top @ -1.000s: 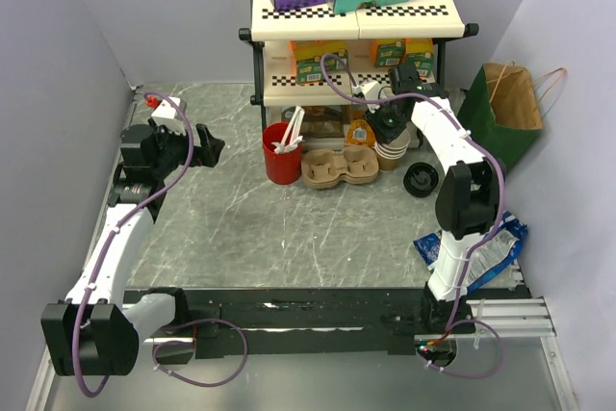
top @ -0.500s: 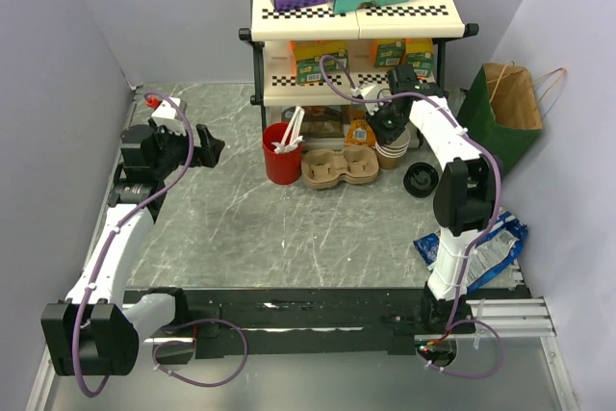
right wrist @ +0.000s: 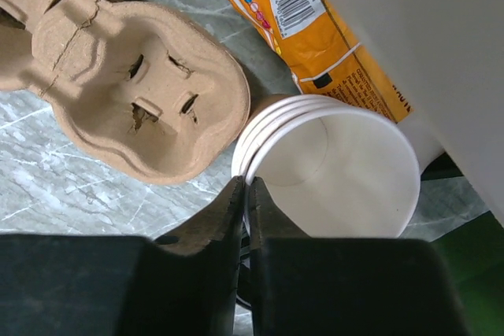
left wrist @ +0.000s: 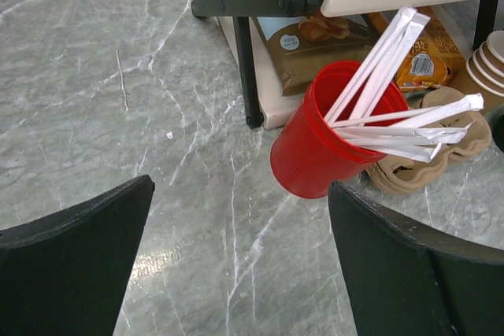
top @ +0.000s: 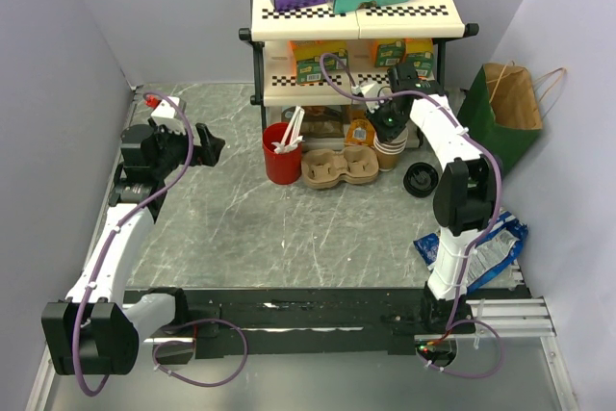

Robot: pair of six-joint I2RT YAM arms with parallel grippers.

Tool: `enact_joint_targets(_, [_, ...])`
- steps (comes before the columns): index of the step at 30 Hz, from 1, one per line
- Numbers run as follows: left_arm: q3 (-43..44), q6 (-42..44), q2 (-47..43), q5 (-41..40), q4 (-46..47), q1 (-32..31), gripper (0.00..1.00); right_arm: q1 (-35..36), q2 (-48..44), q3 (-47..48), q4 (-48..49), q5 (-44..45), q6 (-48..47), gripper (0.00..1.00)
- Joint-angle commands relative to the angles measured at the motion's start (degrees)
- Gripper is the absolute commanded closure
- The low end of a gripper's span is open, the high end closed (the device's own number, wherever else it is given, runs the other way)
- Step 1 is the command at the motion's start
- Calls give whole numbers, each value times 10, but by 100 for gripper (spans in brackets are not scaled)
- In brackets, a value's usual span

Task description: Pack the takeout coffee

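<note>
Black lids (top: pixel 421 180): 1 low pile, lying near the right edge of the surface (top: pixel 241 228), just right of the cup stack and apart from it. From above only its round black top shows. Cup stack (right wrist: pixel 331 167): 1 stack of pale lidless cups near the far right corner, by the rack's foot, with 3 nested rims countable in the right wrist view. Right gripper (right wrist: pixel 246 190): jaws pressed almost together, only a thin slit between them, tips at the stack's near rim. Cannot tell whether the rim is pinched. Carrier (right wrist: pixel 134 92): 1 brown pulp tray, flat on the surface and touching the stack's left side. Orange packet (right wrist: pixel 315 29): 1, lying behind the stack under the rack (top: pixel 356 21). Red cup (left wrist: pixel 331 143): 1, upright just left of the carrier, holding several white wrapped stirrers (left wrist: pixel 386 60) that lean right. Left gripper (left wrist: pixel 240 186): jaws spread wide, holding nothing, over bare surface toward the far left corner and well apart from the red cup. Green bag (top: pixel 500 113): 1, standing beyond the right edge. Blue packet (top: pixel 476 247): 1, near the right edge toward the near corner.
</note>
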Motion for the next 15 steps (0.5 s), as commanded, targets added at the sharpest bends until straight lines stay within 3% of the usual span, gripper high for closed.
enact_joint_targets(1, [-3, -9, 0, 4, 32, 3, 1, -5, -15, 23, 1, 8, 0, 92])
enact_joint_targets(3, [-4, -10, 0, 4, 33, 3, 1, -4, -19, 15, 6, 11, 2, 100])
enact_joint_targets(15, [-7, -15, 4, 11, 38, 3, 1, -6, -129, -97, 128, 34, 15, 100])
